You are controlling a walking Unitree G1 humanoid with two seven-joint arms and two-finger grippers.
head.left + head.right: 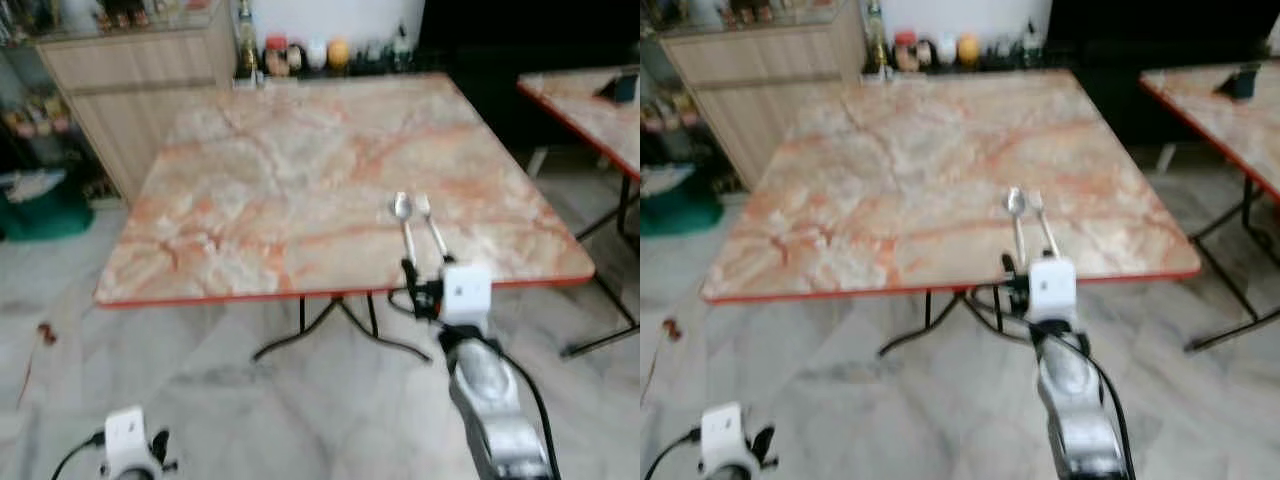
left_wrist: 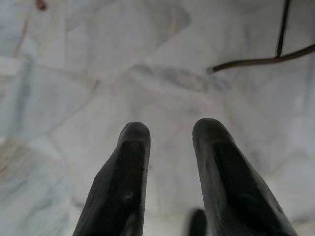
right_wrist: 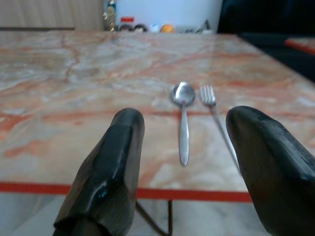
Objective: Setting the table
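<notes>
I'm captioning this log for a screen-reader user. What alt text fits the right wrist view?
A spoon and a fork lie side by side on a marbled orange table, seen between the two open black fingers of the right pincer, which sits at the table's near red edge. Bottles and jars stand blurred at the far side.
</notes>
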